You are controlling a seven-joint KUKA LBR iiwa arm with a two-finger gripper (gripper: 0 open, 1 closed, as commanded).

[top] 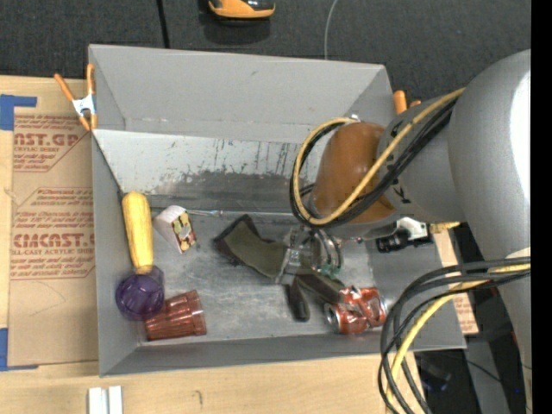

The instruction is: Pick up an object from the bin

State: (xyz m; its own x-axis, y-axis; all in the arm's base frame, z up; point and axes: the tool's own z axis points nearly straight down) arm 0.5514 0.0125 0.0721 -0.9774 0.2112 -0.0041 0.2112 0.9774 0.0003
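Note:
My gripper [312,254] hangs low over the right middle of the bin floor, under the arm's orange cover. It is right at the right end of a flat olive-green piece [250,244] that lies slanted across the centre. Just below it, a dark, elongated thing [299,297] points toward the front wall. A crushed red can [356,310] lies beside that, at the front right. Whether anything is in the gripper's grasp is hidden from this angle.
Along the left wall lies a yellow cylinder [137,230], with a purple round thing [139,296] and a ribbed red-brown cup [176,315] in the front left corner. A small white box [177,228] rests left of centre. The arm and its cables cover the bin's right side.

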